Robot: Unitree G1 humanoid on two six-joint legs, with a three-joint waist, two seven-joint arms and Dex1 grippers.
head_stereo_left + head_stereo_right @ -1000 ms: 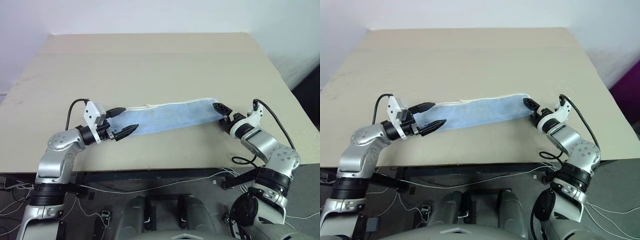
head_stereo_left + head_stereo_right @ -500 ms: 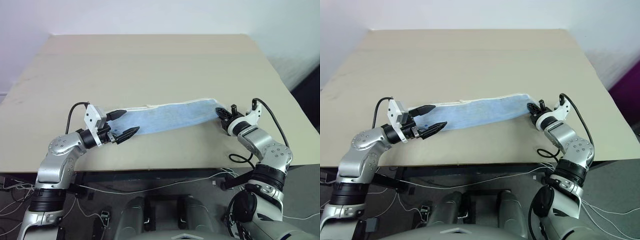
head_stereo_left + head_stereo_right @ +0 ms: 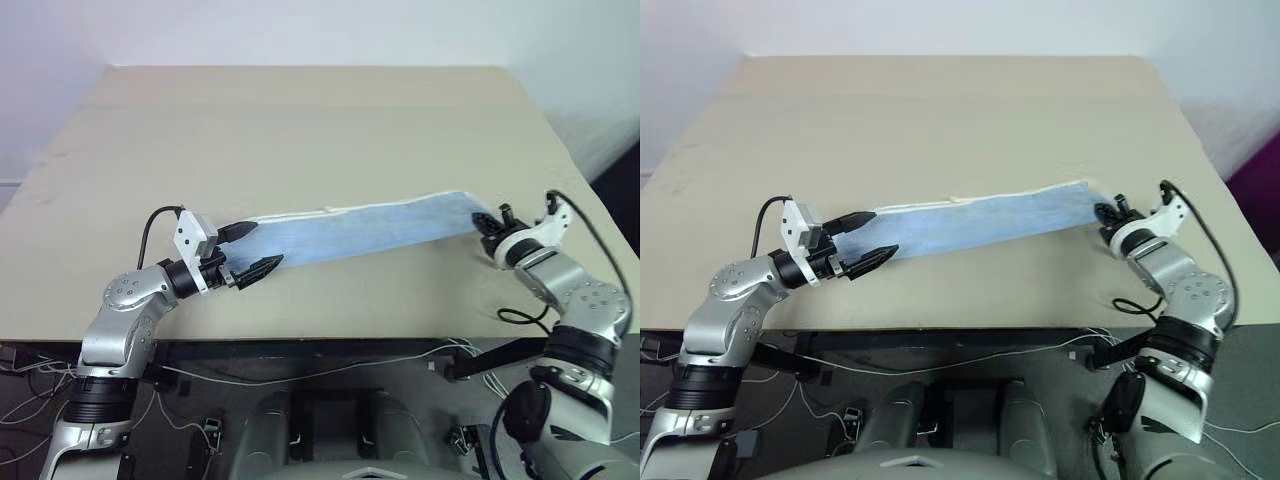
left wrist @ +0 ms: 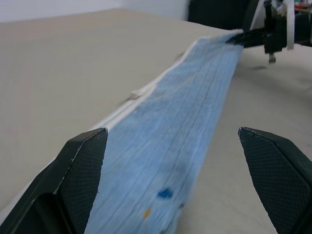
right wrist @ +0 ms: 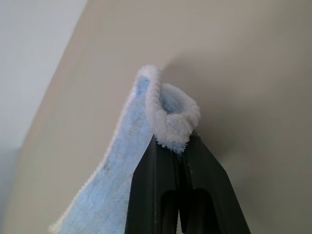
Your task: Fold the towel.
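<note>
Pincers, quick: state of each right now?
Left pincer: open, its fingers either side of the towel end, gripping nothing.
Right pincer: closed on the towel's other end.

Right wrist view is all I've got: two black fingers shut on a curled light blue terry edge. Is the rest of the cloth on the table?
Observer: Yes. The light blue terry towel is a long narrow strip stretched across the beige table, with the right gripper pinching one end.
Operator: Does the left gripper hold the other end?
Observer: No. The left gripper stands open, its two fingers either side of that end.
Operator: Any marks on the cloth?
Observer: The left wrist view shows a small dark blue mark near that gripper.
</note>
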